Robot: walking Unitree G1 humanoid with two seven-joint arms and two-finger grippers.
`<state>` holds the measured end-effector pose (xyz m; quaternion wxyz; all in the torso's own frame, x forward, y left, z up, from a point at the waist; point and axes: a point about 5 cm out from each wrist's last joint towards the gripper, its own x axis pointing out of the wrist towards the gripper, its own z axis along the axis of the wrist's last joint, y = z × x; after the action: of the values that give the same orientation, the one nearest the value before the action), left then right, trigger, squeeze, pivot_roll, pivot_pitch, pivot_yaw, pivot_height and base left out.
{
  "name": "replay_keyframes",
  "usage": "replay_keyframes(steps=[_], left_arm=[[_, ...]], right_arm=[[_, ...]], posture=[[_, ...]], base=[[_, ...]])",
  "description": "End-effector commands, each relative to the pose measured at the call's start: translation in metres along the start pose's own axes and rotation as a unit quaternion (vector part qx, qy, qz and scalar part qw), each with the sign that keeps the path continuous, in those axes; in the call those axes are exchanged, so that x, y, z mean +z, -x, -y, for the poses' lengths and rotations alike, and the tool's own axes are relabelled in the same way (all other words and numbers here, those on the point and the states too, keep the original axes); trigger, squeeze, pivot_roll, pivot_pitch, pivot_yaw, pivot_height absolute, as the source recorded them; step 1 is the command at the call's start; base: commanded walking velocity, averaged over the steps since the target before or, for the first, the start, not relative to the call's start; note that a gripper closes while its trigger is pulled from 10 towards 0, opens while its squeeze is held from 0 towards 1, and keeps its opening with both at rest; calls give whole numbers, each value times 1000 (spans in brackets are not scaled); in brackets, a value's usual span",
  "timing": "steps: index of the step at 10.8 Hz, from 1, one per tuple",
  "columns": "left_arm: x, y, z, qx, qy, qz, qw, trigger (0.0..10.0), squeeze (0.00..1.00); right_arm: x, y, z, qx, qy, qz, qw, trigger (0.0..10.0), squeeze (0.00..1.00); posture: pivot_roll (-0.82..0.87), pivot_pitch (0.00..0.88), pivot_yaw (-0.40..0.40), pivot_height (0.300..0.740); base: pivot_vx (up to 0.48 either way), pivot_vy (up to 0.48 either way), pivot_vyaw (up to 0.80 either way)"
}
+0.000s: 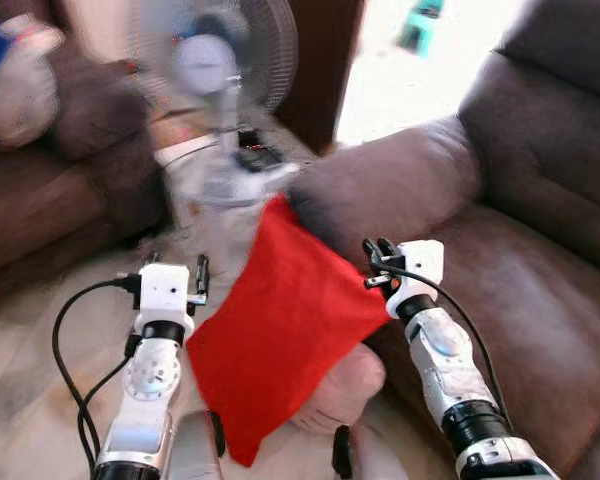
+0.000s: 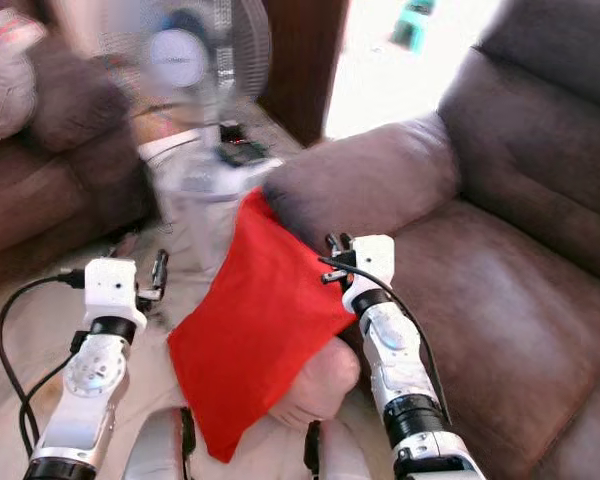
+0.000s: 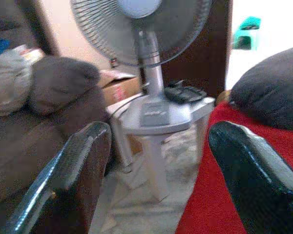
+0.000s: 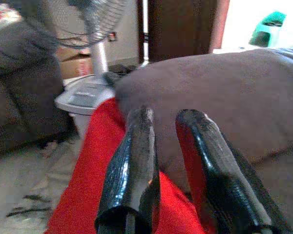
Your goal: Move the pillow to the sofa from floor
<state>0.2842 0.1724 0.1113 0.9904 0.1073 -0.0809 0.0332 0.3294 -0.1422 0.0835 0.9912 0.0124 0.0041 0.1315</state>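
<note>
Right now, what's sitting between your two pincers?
The red pillow hangs between the left pincer and the right pincer, its top corner against the sofa armrest. The eye views show this.

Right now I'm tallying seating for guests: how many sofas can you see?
2. One brown sofa is on the right, its armrest touching the red pillow. Another sofa is at far left, left of the fan. Others may be hidden.

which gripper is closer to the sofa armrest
Right. The right gripper sits at the red fabric pillow's edge, just below the brown sofa armrest; the left gripper is across the pillow.
</note>
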Motion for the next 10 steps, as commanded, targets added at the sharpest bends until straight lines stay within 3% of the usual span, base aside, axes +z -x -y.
replay_keyframes(steps=[1, 7, 10], left_arm=[[0, -1, 5, -12, -1, -3, 1000, 10000, 0], [2, -2, 6, -14, -6, -1, 1000, 10000, 0], [4, -2, 8, -18, -9, 7, 1000, 10000, 0]], right_arm=[[5, -2, 2, -3, 1, 8, 1000, 10000, 0], [2, -1, 2, -7, 5, -2, 1000, 10000, 0], [-9, 1, 5, -16, 10, -39, 999, 10000, 0]], posture=[[92, 38, -107, 615], [96, 43, -104, 615], [94, 46, -107, 615]], base=[[270, 0, 0], [271, 0, 0], [0, 0, 0]])
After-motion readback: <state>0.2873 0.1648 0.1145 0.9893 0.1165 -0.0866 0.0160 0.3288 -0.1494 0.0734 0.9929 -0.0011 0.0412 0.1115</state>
